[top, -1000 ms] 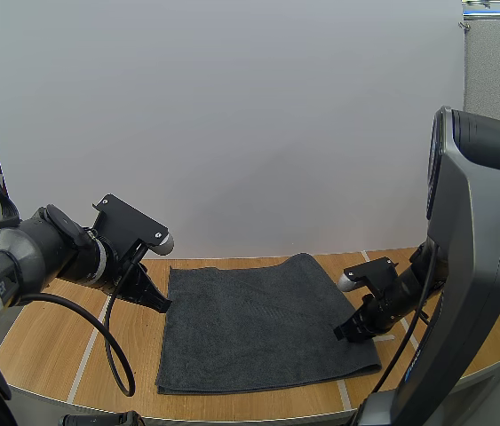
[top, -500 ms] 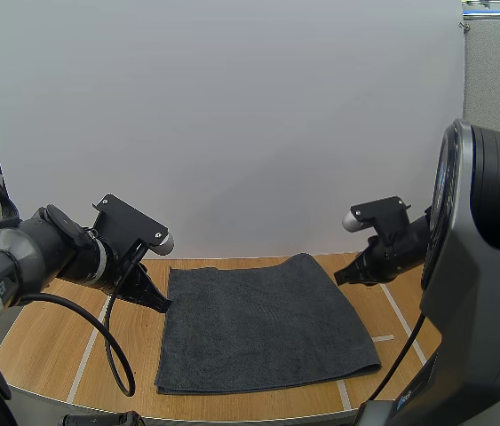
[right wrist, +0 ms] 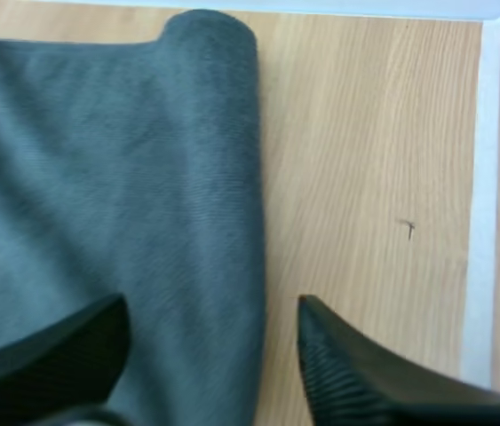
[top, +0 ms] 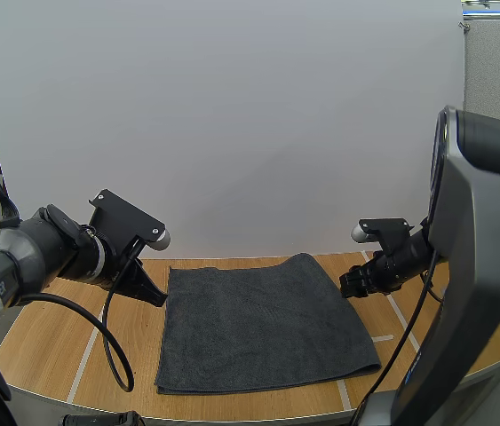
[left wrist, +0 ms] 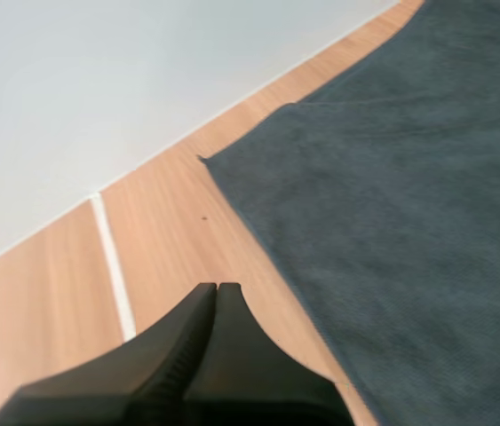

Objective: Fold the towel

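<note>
A dark grey towel (top: 258, 324) lies flat on the wooden table (top: 45, 346), its far right corner slightly humped. My left gripper (top: 156, 297) hovers low just left of the towel's far left corner; in the left wrist view its fingers (left wrist: 217, 288) lie together as one dark wedge over bare wood beside the towel (left wrist: 409, 177). My right gripper (top: 349, 286) sits at the towel's right edge, near the far corner. In the right wrist view it (right wrist: 214, 306) stands open, straddling the towel's edge (right wrist: 99, 177), one finger over cloth and one finger (right wrist: 365, 373) over wood.
White tape lines (top: 85, 355) cross the table on both sides of the towel, one (right wrist: 480, 177) just right of my right gripper. The right arm's big dark body (top: 480, 266) stands at the table's right. A white backdrop closes the far side.
My right gripper rose from the towel's near right part, swung to the far right edge, came down a little and opened. My left gripper barely shifted and stayed shut.
</note>
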You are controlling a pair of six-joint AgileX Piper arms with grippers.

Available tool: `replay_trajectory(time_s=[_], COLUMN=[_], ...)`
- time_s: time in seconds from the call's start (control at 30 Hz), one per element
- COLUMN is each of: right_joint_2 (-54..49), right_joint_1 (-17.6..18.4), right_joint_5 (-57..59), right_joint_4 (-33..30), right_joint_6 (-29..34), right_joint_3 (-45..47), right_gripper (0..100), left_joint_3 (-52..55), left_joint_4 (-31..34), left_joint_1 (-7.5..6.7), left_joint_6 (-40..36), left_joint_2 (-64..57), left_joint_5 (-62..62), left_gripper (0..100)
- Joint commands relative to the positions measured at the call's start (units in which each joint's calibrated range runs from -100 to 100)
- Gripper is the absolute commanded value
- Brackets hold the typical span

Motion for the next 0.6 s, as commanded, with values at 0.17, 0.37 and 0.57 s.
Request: replay_trajectory(time_s=[0.17,0.37,0.57], right_joint_2=[16.9,18.3,21.4], right_joint_1=[0.0,4.3,10.2], right_joint_5=[25.0,22.8,8.5], right_joint_4=[12.2,13.1,12.4], right_joint_6=[-4.8,-6.1,-6.1], right_joint_3=[-18.1,-20.5,-20.5], right_gripper=[52,0,0], left_joint_3=[0.1,0.1,0.1], left_joint_4=[1.3,1.3,1.3], left_joint_1=[-0.08,-0.08,-0.08], left_joint_6=[-0.7,-0.7,-0.7], left_joint_2=[-0.5,-0.5,-0.5], left_joint_5=[-4.5,-4.0,-4.0], left_gripper=[0,0,0])
